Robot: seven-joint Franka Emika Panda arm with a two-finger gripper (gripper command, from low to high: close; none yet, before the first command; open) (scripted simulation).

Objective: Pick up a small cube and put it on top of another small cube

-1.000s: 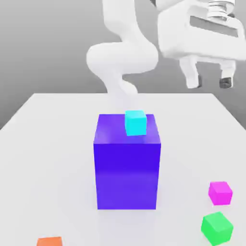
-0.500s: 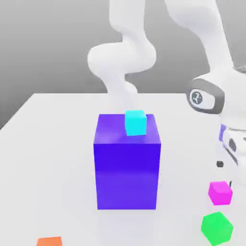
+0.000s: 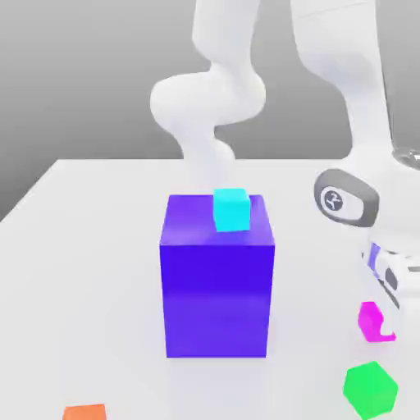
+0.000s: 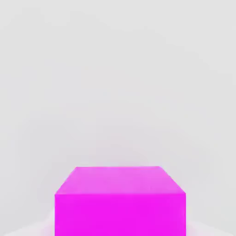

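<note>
A small magenta cube [image 3: 371, 321] lies on the white table [image 3: 82, 287] at the exterior view's right. My gripper [image 3: 386, 318] has come down right at it, and the hand covers the cube's right side. In the hand view the magenta cube [image 4: 120, 203] looms very close. A small cyan cube [image 3: 231, 210] rests on top of the tall purple block [image 3: 216, 279]. A small green cube [image 3: 370, 389] sits in front of the magenta one. A small orange cube [image 3: 84, 412] lies at the front left edge.
The tall purple block stands mid-table, to the left of my hand in the exterior view. The arm's white links [image 3: 209, 98] rise behind it. Bare table surface stretches to the block's left and behind it.
The arm swung down from high at the right to table level. The hand now sits lower against the magenta cube and hides part of it. The magenta cube has shifted slightly; no other cube has moved.
</note>
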